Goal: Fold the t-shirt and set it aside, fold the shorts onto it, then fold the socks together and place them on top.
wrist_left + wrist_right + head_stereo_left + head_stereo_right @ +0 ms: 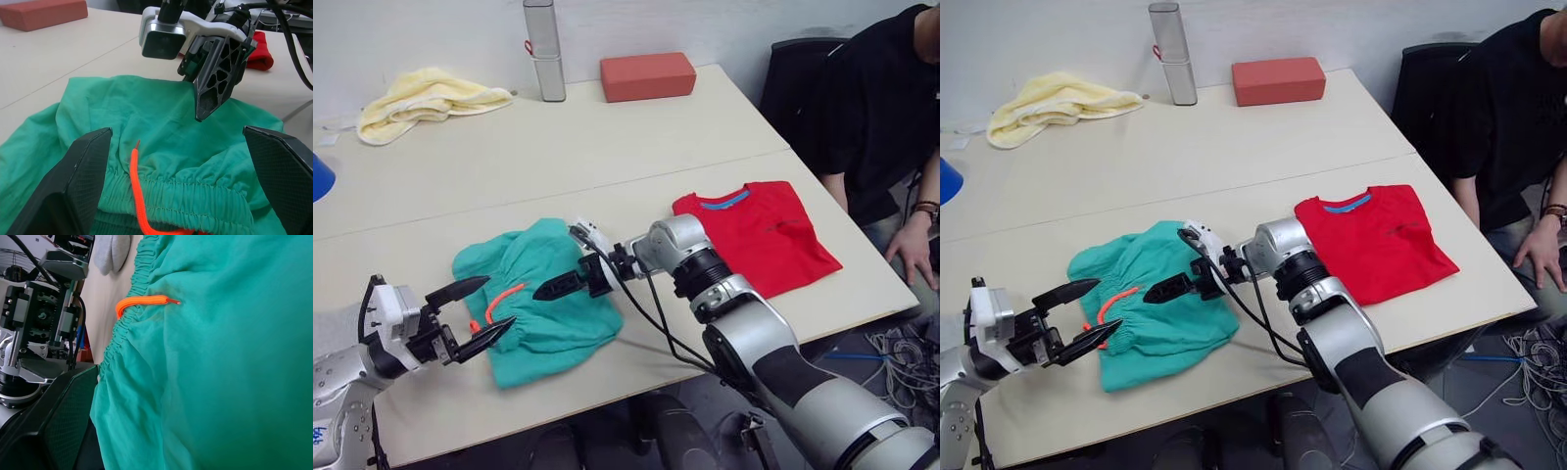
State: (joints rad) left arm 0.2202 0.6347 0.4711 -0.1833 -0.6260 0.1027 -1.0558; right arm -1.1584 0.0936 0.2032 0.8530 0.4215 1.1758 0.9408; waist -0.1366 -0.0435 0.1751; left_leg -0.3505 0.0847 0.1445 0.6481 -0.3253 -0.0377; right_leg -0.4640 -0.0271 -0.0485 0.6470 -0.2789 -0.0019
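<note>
Pale worktop (558, 147): red t-shirt (759, 235) already folded, set aside at right near seated person (881, 108). Teal shorts (543, 304) crumpled at front centre, orange drawstring (499, 299) showing.

Step in hand, judged: folding shorts.

Left claw (478, 313) spread wide at waistband, holding nothing. Right claw (558, 287) over shorts' middle; open, holding nothing yet.

Next: grip shorts with right claw, lift them.

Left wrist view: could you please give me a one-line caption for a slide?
Open left gripper at the teal shorts waistband with its orange drawstring, right gripper on the fabric beyond.
</note>
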